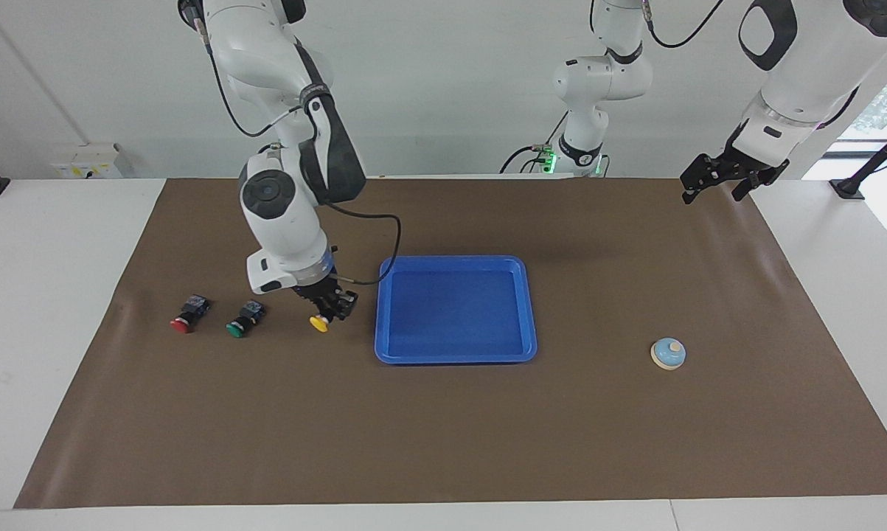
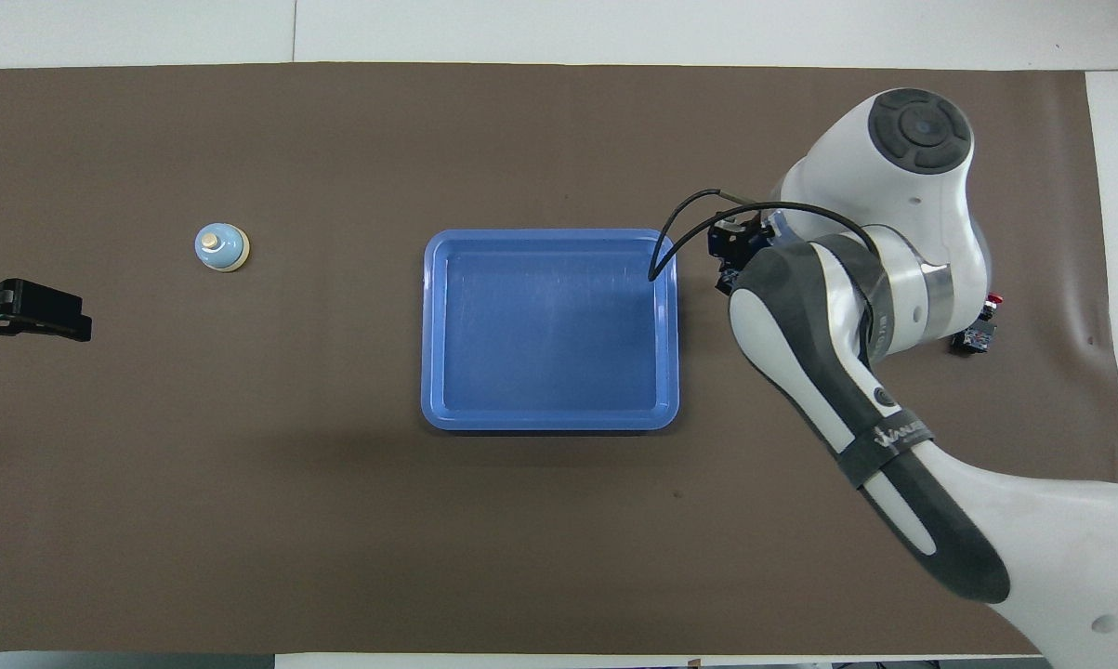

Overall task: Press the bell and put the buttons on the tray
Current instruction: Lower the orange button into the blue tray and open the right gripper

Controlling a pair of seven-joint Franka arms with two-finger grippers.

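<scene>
My right gripper (image 1: 327, 306) is shut on the yellow button (image 1: 319, 322) and holds it a little above the mat, beside the blue tray (image 1: 454, 259), cap pointing away from the robots. The green button (image 1: 243, 321) and the red button (image 1: 187, 316) lie on the mat toward the right arm's end. In the overhead view the right gripper (image 2: 735, 246) shows only partly under the arm; the red button (image 2: 981, 330) peeks out and the green one is hidden. The light-blue bell (image 1: 668, 354) stands toward the left arm's end. My left gripper (image 1: 723, 177) waits open, raised over the mat's edge.
The tray (image 2: 549, 235) lies at the middle of the brown mat (image 1: 443, 442) with nothing in it. A black cable (image 1: 384, 251) loops from the right wrist over the tray's corner. The bell (image 2: 220, 247) stands by itself, apart from the left gripper (image 2: 47, 311).
</scene>
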